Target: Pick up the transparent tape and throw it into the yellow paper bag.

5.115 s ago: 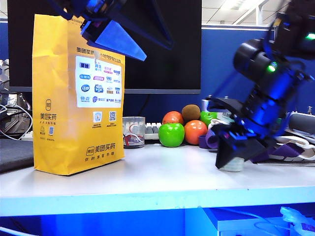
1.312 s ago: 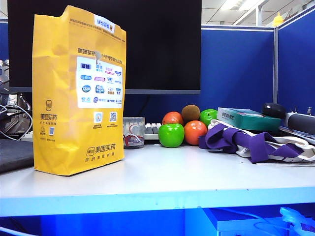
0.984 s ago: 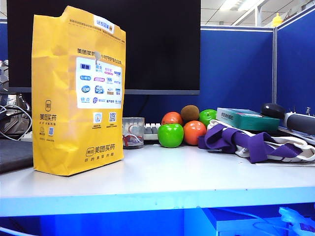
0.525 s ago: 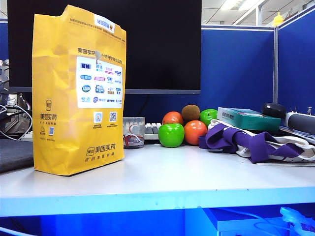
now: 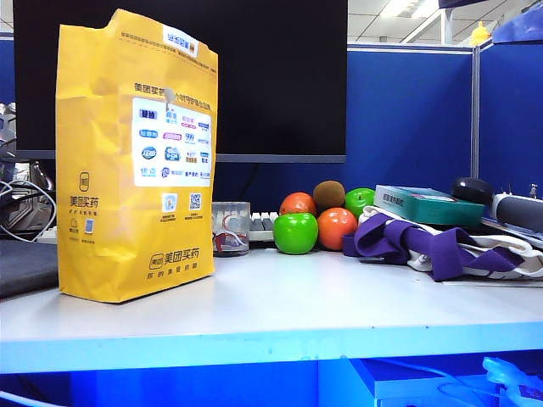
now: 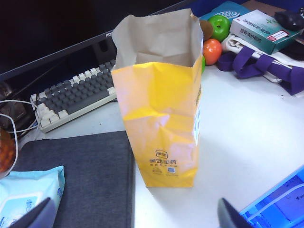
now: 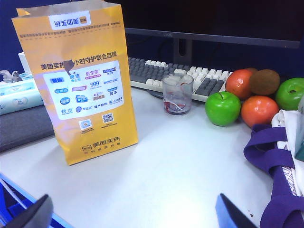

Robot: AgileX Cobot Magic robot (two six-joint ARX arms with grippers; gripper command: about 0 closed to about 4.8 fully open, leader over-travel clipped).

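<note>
On table: one yellow paper bag (image 5: 136, 161).

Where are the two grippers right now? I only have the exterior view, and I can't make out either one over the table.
Observer: The left gripper hangs high over the table, looking down on the open top of the yellow paper bag. Its jaws are wide apart with nothing between them.
Operator: And the right one?
Observer: The right gripper faces the bag's printed front from across the table. It is also open and empty.
Operator: Can you spot the transparent tape anywhere?
Observer: Not in any view. The left wrist view looks into the bag's mouth but shows only the paper inner wall, not the bottom.
</note>
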